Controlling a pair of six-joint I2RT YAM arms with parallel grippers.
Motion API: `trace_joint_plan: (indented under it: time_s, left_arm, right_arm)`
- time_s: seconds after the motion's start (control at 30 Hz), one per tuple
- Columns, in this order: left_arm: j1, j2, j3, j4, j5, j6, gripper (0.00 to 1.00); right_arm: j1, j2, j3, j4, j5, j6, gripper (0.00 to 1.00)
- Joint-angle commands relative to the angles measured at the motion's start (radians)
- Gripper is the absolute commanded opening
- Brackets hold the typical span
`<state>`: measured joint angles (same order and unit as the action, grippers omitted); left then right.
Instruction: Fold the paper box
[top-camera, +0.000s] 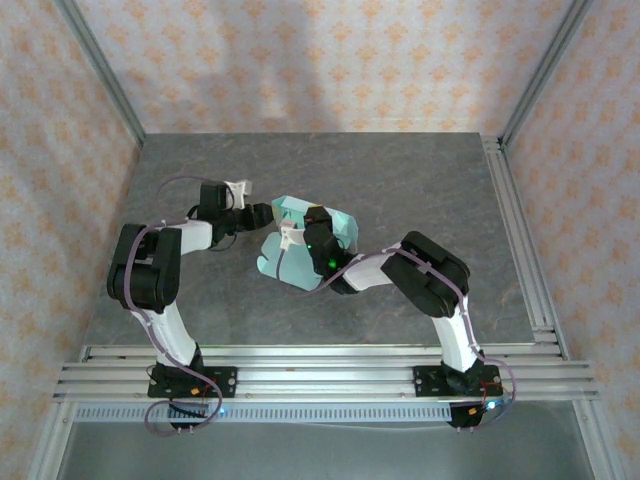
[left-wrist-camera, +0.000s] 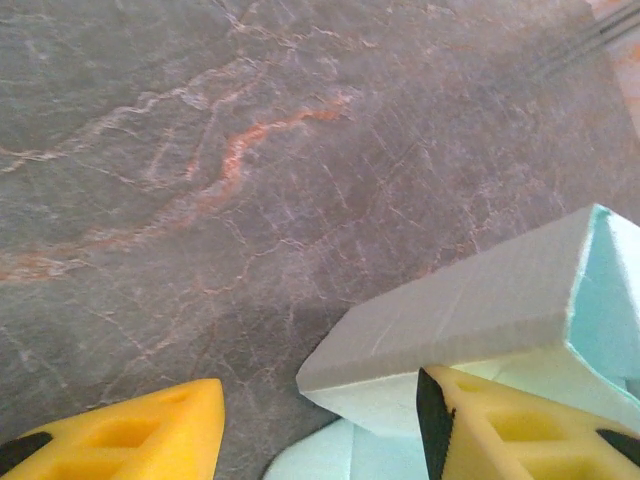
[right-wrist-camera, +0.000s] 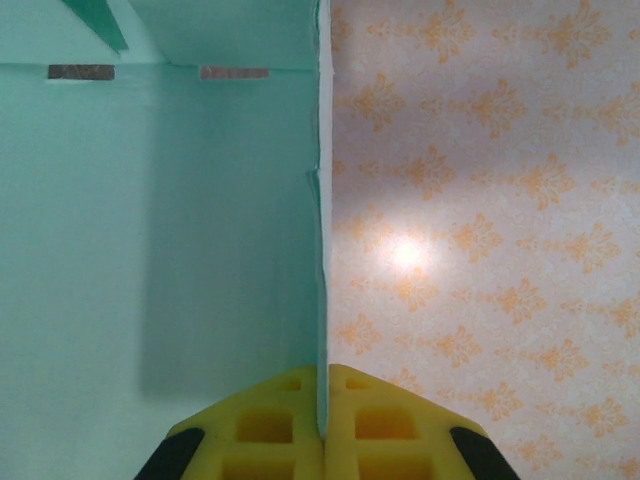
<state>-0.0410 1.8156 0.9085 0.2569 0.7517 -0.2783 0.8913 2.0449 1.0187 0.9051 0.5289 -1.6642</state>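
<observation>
Box (top-camera: 280, 255) lies partly folded in the middle of the table (top-camera: 420, 180). Your right gripper (right-wrist-camera: 325, 378) is pressed together, pinching an edge of the box. Your left gripper (left-wrist-camera: 318, 390) stands spread at its far-left corner, one finger (left-wrist-camera: 500, 435) just beside that corner.

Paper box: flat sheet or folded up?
Partly folded, not closed up. The paper box has raised panels meeting at a crease in the left wrist view, and the right gripper is shut on one panel's edge.

We see the pale mint-teal thin-card paper box (top-camera: 343, 228), the grey marbled table (top-camera: 420, 190) veined rust-orange, and behind the table pinkish walls (top-camera: 330, 60) patterned with orange floral motifs.
</observation>
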Motion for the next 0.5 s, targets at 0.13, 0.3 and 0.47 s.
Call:
trace_joint_plan:
  time_s: [0.13,0.3,0.47]
  left_arm:
    - [-0.031,0.007,0.030,-0.028,0.067,0.065,0.55]
    - [-0.035,0.007,0.019,-0.006,0.092,0.074,0.56]
    - [-0.049,0.029,0.042,-0.018,0.092,0.089,0.56]
  right_arm:
    - [0.000,-0.007,0.002,-0.051,-0.004,0.036,0.00]
    - [-0.003,-0.012,0.009,-0.073,-0.005,0.050,0.00]
    - [-0.003,-0.023,0.015,-0.111,-0.009,0.077,0.00]
